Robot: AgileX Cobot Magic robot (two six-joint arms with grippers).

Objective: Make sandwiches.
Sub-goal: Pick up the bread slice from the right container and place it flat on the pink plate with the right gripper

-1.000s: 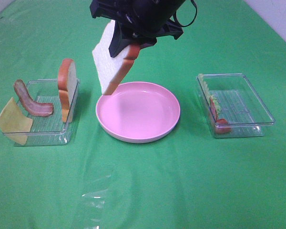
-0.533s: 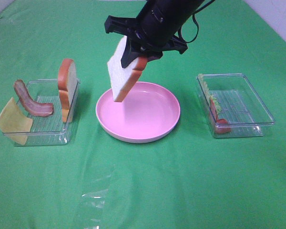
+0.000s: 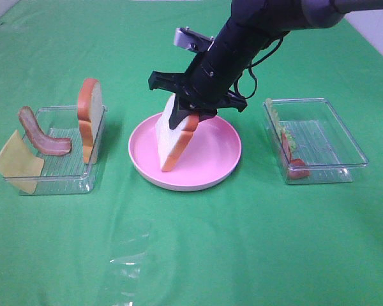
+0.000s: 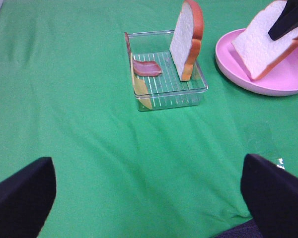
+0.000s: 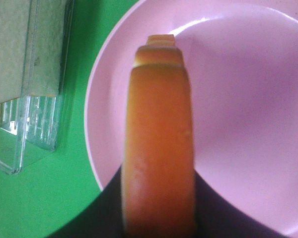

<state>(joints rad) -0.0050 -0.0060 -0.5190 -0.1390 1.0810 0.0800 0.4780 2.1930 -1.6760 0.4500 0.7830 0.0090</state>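
Bread slice (image 3: 168, 146) now down on pink plate (image 3: 179, 185) on green cloth (image 3: 255, 255), pinched by right hand (image 3: 188, 121)

Bright, even light is pouring down from overhead and washing the green cloth (image 3: 255, 255) flat. Only soft shadows are pooling beside the left tray (image 3: 51, 185) and under the pink plate (image 3: 185, 186). In the right wrist view the bread slice (image 5: 159, 148) is looming close and slightly soft (a white glint is flaring on the plate's far side). The left gripper (image 4: 146, 162) is showing its fingers (image 4: 20, 198) as dark, blurry blobs.
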